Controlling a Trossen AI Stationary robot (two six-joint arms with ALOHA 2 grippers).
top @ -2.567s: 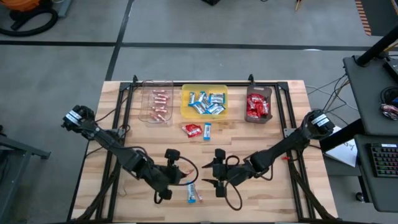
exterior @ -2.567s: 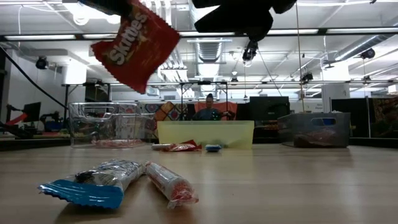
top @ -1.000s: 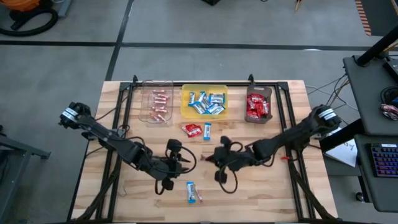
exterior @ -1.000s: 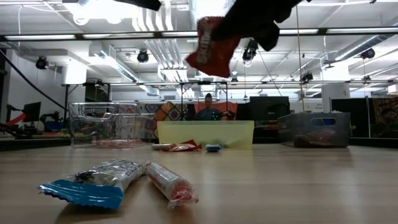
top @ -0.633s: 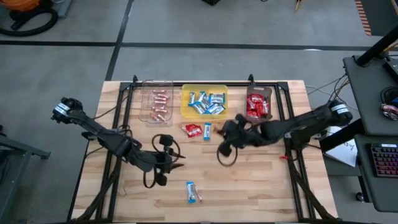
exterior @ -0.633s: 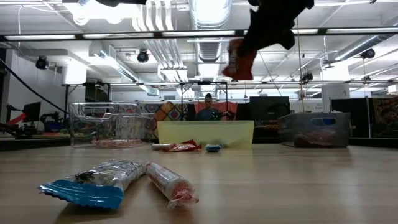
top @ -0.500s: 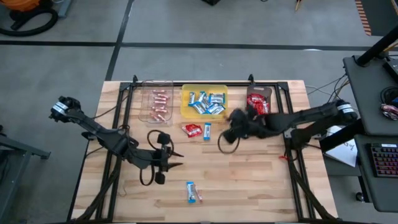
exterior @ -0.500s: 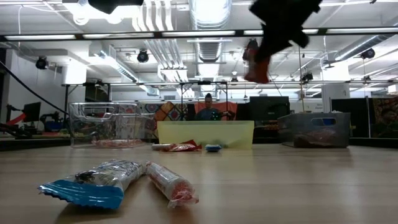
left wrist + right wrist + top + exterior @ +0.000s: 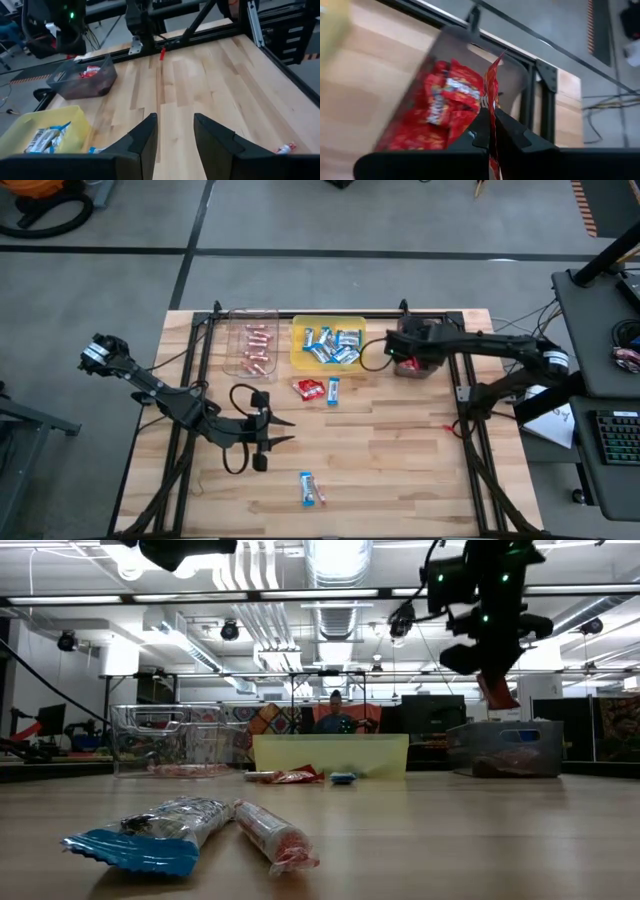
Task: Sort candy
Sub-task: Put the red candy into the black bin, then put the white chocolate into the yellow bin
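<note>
My right gripper (image 9: 410, 348) hangs over the dark tray (image 9: 432, 330) at the table's far right, shut on a red packet (image 9: 491, 95). The tray holds several more red packets (image 9: 447, 105). My left gripper (image 9: 284, 432) is open and empty, left of the table's middle. A loose red packet (image 9: 308, 388) and a blue-and-white bar (image 9: 333, 390) lie flat in front of the yellow tray (image 9: 300, 350). Another blue-and-white bar (image 9: 307, 487) and a pinkish stick (image 9: 319, 496) lie near the front edge. My right gripper pinches the red packet between its two fingers, at one edge (image 9: 490, 107). The packet shows edge-on in the right wrist view. In the low view it hangs below the fingers (image 9: 497, 690), tilted, lifted clear above the dark tray.
The yellow tray holds several blue-and-white bars (image 9: 332, 345). The clear tray (image 9: 240, 330) at the far left holds pinkish sticks (image 9: 257, 348). A black frame rail (image 9: 330, 315) runs along the far edge. Bare wood (image 9: 400, 450) lies in the middle and near right.
My right gripper has carried the red packet from the table's middle toward the far right, until it hangs over the dark tray. The packet has stayed lifted the whole way. My left gripper has moved a little toward the table's far edge and come part open.
</note>
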